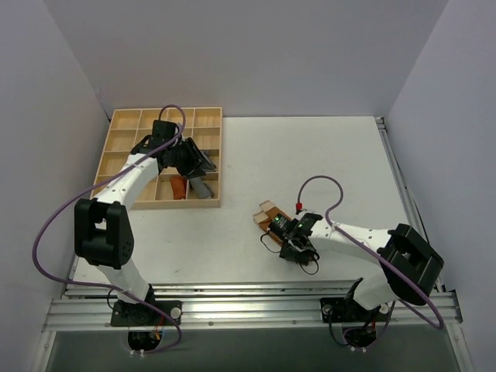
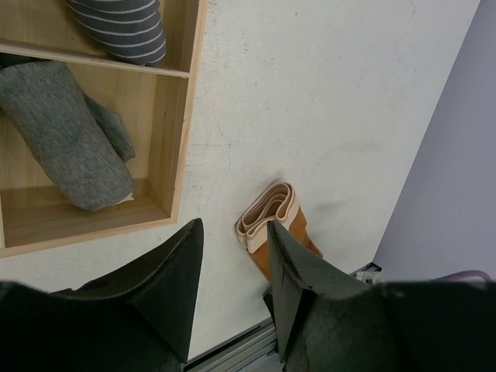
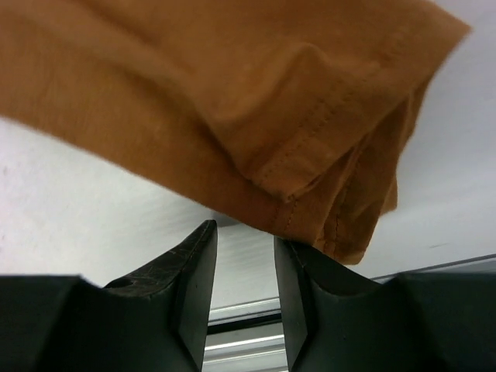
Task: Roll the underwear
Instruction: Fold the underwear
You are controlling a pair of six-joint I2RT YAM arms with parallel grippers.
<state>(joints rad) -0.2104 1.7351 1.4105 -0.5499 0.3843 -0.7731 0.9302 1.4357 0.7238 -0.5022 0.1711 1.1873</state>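
Observation:
The underwear (image 1: pixel 269 214) lies on the white table right of centre, a caramel-brown fabric with a folded pale beige band at its far end. My right gripper (image 1: pixel 304 257) sits over its near brown end. In the right wrist view that brown fabric (image 3: pixel 256 101) hangs just past the open gripper (image 3: pixel 244 232), its stitched hem at the right fingertip and nothing between the jaws. My left gripper (image 1: pixel 205 164) hovers open and empty above the wooden tray's right edge. Far below, in the left wrist view, the underwear (image 2: pixel 271 213) shows beyond the left gripper (image 2: pixel 234 229).
A compartmented wooden tray (image 1: pixel 124 116) stands at the back left, holding a grey rolled cloth (image 1: pixel 200 186) and an orange rolled cloth (image 1: pixel 179 187). The left wrist view shows the tray wall (image 2: pixel 182 139), a grey roll (image 2: pixel 66 132) and a striped roll (image 2: pixel 120 27). The metal rail (image 1: pixel 248 306) runs along the near edge.

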